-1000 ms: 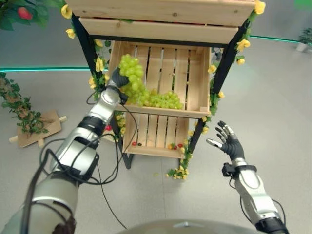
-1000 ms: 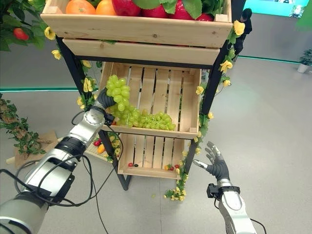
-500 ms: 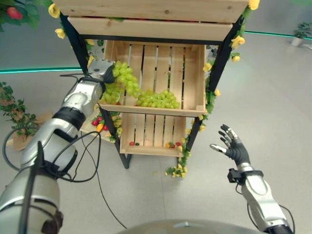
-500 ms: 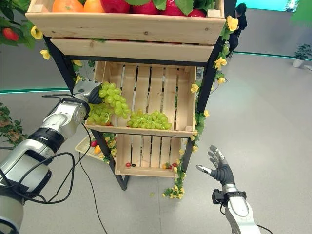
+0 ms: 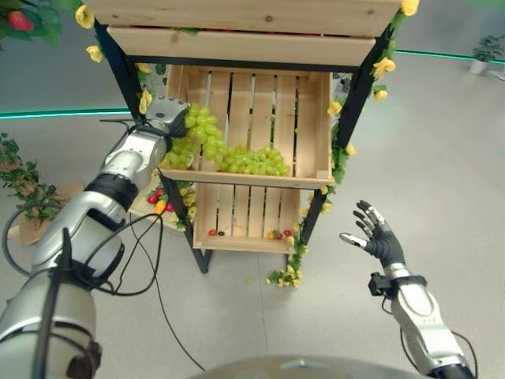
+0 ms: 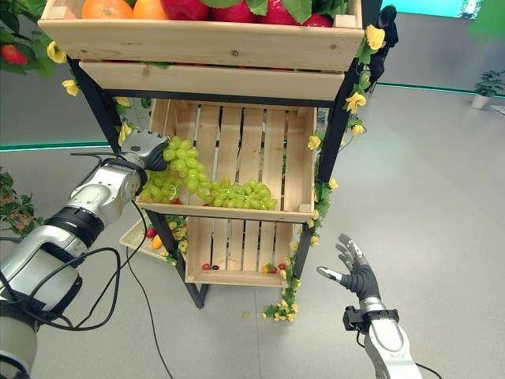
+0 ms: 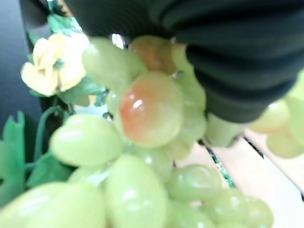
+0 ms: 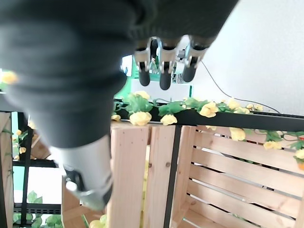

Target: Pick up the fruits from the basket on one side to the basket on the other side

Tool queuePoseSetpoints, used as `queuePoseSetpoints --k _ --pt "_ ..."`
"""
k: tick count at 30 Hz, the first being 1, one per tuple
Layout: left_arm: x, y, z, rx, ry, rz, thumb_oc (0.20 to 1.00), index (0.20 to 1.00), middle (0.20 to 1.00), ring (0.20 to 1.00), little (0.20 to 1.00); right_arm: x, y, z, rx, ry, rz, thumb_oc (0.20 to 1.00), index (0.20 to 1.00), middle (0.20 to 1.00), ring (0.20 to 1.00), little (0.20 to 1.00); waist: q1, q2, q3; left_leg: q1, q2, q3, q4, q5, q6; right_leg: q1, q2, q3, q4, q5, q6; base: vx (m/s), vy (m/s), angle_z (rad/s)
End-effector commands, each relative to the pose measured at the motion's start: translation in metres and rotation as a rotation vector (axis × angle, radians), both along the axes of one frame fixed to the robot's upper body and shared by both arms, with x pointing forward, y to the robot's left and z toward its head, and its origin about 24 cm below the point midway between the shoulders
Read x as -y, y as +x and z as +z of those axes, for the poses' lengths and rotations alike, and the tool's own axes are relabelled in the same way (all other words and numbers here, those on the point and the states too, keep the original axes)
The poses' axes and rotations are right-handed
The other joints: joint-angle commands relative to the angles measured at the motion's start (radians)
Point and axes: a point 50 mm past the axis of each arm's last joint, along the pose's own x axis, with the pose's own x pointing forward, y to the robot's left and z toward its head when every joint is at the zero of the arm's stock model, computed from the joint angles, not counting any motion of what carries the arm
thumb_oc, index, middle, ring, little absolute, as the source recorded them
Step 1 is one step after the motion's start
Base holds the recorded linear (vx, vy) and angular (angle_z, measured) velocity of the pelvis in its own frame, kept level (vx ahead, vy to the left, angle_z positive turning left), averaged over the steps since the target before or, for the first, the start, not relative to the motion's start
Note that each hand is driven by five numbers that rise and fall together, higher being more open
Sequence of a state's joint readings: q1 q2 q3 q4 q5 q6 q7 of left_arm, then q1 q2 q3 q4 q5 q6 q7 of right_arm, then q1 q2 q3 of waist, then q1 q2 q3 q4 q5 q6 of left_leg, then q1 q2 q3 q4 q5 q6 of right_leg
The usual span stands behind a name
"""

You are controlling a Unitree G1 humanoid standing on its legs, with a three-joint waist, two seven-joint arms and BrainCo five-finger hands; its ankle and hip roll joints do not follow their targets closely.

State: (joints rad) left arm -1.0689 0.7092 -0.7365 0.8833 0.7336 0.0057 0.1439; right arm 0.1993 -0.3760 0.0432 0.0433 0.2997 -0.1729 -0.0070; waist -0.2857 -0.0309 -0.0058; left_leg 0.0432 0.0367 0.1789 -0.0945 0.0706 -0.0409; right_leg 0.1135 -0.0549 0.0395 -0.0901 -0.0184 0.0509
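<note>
A long bunch of green grapes [image 5: 237,158] lies along the front of the middle wooden crate [image 5: 312,118] of a flower-trimmed stand. My left hand [image 5: 164,113] is at that crate's left corner, shut on the bunch's left end. From there the grapes [image 6: 185,162] trail to the right over the slats. Up close, the grapes [image 7: 142,109] hang right under the hand's dark cover. My right hand [image 5: 379,238] hovers low to the right of the stand, over the floor. It is open, with its fingers [image 8: 164,66] straight and holding nothing.
The top crate [image 6: 205,43] holds oranges and red apples. In the bottom crate [image 5: 237,217], a few small fruits lie at its front. A tray of small fruits [image 5: 155,202] lies on the floor behind the stand's left leg. Leafy plants [image 5: 24,170] stand at far left.
Over the last second my left hand drew back from inside the crate to its left corner, dragging the grapes' end leftward. The camera shifted. My right hand has barely moved.
</note>
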Motion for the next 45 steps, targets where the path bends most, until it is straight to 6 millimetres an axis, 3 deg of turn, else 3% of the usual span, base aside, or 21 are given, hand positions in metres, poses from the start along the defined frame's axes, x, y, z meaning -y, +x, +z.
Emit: queuePoseSetpoints --k 1,22,26,27,31,35,41,45 --pt "-0.005 0.006 0.06 0.148 0.046 0.028 1.0 1.0 1.0 1.0 1.0 0.014 0.01 0.042 0.202 -0.053 -0.005 1.0 1.0 1.0 1.0 1.0 0.022 0.02 0.008 0.122 0.018 0.009 0.022 -0.13 -0.013 -0.009 0.009 -0.035 0.036 -0.026 0.105 0.0 0.0 0.0" --pt "-0.001 0.001 0.06 0.148 0.058 -0.037 1.0 1.0 1.0 1.0 1.0 0.018 0.01 0.039 0.19 -0.048 -0.029 1.0 1.0 1.0 1.0 1.0 0.039 0.015 0.002 0.123 0.021 -0.009 0.018 -0.129 -0.016 0.004 0.007 -0.063 0.032 -0.032 0.102 0.0 0.0 0.0" --pt "0.0 -0.001 0.054 0.152 -0.12 -0.056 1.0 1.0 1.0 1.0 1.0 0.017 0.013 0.04 0.194 -0.045 -0.032 1.0 1.0 1.0 1.0 1.0 0.044 0.014 0.004 0.123 0.02 -0.013 0.019 -0.128 -0.015 0.007 0.006 -0.069 0.035 -0.033 0.101 0.0 -0.002 0.03" --pt "-0.006 -0.003 0.047 0.152 -0.24 -0.054 1.0 1.0 1.0 1.0 1.0 0.017 0.013 0.039 0.195 -0.039 -0.047 1.0 1.0 1.0 1.0 1.0 0.049 0.011 0.005 0.123 0.02 -0.017 0.019 -0.127 -0.015 0.007 0.005 -0.073 0.036 -0.035 0.098 0.0 0.0 0.0" --pt "-0.003 -0.013 0.034 0.17 -0.424 -0.121 1.0 1.0 1.0 1.0 1.0 0.019 0.013 0.039 0.197 -0.038 -0.067 1.0 1.0 1.0 1.0 1.0 0.061 0.008 0.006 0.119 0.019 -0.03 0.021 -0.127 -0.015 0.01 0.004 -0.084 0.038 -0.039 0.091 0.0 -0.002 -0.01" --pt "-0.003 -0.04 0.003 0.174 -0.752 -0.215 1.0 1.0 1.0 1.0 1.0 0.023 0.014 0.041 0.213 -0.033 -0.111 1.0 1.0 1.0 1.0 1.0 0.086 0.001 0.013 0.112 0.017 -0.046 0.026 -0.127 -0.013 0.01 0.003 -0.095 0.039 -0.042 0.083 0.0 0.0 0.05" --pt "-0.009 -0.096 -0.063 0.114 -1.419 -0.256 1.0 1.0 1.0 1.0 1.0 0.027 0.014 0.039 0.22 -0.015 -0.164 1.0 1.0 1.0 1.0 1.0 0.119 -0.003 0.02 0.1 0.013 -0.061 0.033 -0.12 -0.008 0.008 0.001 -0.104 0.038 -0.037 0.067 -0.01 0.003 0.09" --pt "-0.004 -0.122 -0.076 0.116 -1.534 -0.288 1.0 1.0 1.0 1.0 1.0 0.026 0.014 0.038 0.222 -0.015 -0.177 1.0 1.0 1.0 1.0 1.0 0.136 -0.005 0.022 0.099 0.012 -0.074 0.03 -0.125 -0.006 0.016 -0.001 -0.114 0.034 -0.045 0.064 0.01 0.007 0.11"
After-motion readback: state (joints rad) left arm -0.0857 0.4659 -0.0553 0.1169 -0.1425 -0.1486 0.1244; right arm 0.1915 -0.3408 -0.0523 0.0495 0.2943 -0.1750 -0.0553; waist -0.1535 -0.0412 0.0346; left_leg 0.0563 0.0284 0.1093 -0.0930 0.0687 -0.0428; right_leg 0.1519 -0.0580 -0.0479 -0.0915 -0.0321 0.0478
